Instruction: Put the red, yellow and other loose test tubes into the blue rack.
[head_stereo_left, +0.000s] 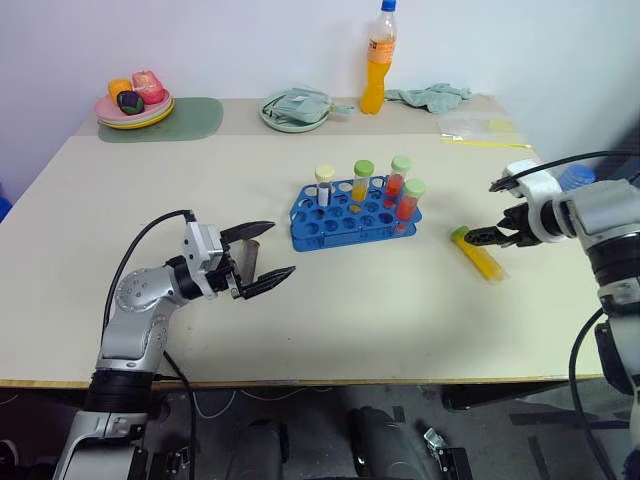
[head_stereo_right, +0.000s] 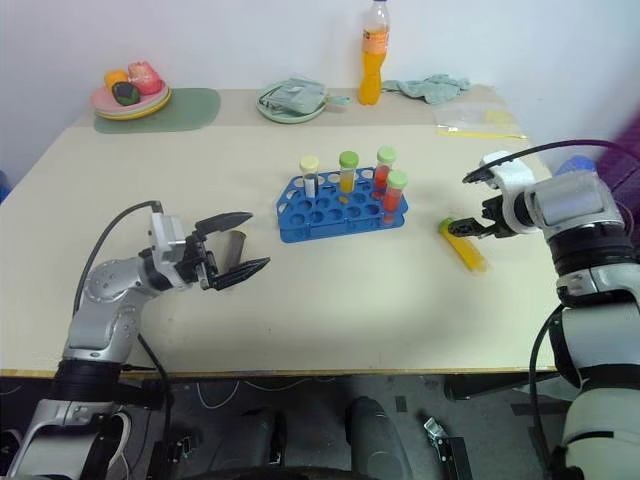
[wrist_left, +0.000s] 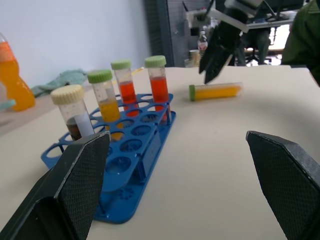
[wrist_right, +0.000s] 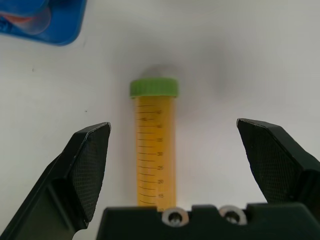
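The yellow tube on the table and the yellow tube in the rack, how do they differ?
The loose yellow tube lies flat on the table, outside the blue rack; the racked yellow tube stands upright in a hole. The loose one sits between the open right hand's fingers; the racked one has no hand near. Both have green caps.

The blue rack stands on the table, holding four upright tubes: a cream-capped brown tube, a yellow-orange tube and two red-orange tubes, all green-capped. To the right of the rack a yellow tube lies flat, with the right gripper hanging just above its green cap. The left gripper spreads wide on the rack's left side. An orange bottle stands behind the rack.
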